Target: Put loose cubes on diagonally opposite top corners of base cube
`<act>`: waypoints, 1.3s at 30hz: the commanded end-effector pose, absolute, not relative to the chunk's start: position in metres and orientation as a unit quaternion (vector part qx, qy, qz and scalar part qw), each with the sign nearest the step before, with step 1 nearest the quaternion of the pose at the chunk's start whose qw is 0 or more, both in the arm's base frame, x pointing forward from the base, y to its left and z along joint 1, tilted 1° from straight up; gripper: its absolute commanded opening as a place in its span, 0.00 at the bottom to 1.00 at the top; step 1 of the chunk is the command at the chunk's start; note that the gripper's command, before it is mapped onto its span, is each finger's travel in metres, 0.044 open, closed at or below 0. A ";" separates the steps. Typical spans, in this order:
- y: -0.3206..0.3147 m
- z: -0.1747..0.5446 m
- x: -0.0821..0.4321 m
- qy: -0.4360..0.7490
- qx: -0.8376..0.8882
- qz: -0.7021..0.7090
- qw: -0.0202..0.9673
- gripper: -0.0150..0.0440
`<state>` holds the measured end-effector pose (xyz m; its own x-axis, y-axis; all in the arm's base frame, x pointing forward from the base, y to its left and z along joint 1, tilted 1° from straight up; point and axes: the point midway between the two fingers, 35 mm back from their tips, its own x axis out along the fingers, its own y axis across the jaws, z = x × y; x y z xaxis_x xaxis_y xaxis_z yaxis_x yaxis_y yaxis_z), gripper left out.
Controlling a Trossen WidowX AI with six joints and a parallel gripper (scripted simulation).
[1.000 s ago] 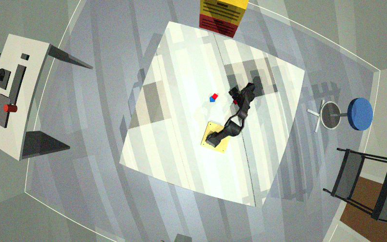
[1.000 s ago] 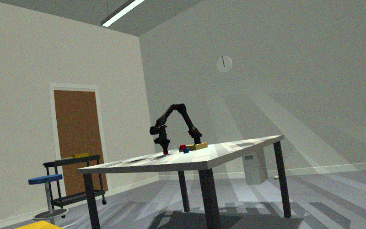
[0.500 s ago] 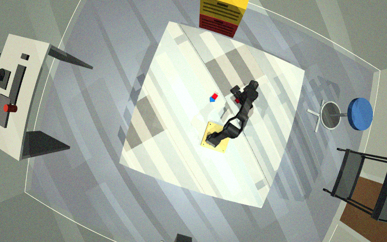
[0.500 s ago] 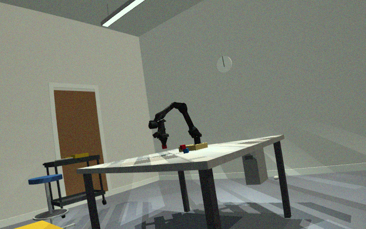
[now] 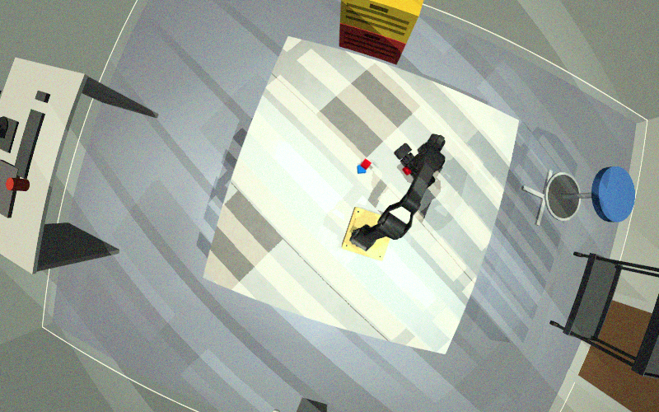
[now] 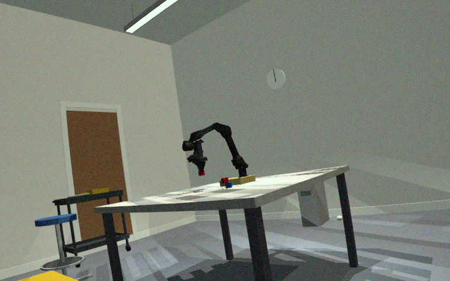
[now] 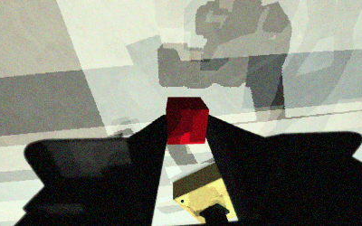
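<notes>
The blue base cube [image 5: 361, 169] [image 6: 228, 185] rests on the table. One red cube [image 5: 366, 163] [image 6: 224, 180] sits on top of it, over one corner, and looks level. My gripper [image 5: 407, 170] [image 6: 201, 171] [image 7: 185, 118] is shut on the second red cube [image 5: 406, 170] [image 6: 201, 173] [image 7: 186, 127] and holds it well above the table, off to the right of the base cube in the top view. The base cube and the placed cube are not in the wrist view. The base cube's top is partly covered by the placed cube.
The arm stands on a yellow mounting plate [image 5: 350, 237] [image 6: 247, 179] [image 7: 199, 196] on the table [image 5: 311, 286] [image 6: 184, 208]. Away from the table are a blue stool [image 5: 614, 194] [image 6: 56, 220], a dark cart [image 5: 595, 292] and a yellow and red drawer cabinet [image 5: 373, 38].
</notes>
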<state>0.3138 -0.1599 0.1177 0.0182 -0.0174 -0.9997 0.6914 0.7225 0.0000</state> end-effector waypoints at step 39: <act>-0.038 0.115 0.314 0.662 0.231 -0.227 0.675 0.43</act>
<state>0.3165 -0.0456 0.1170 0.0230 -0.0058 -0.9997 0.6158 0.7878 0.0096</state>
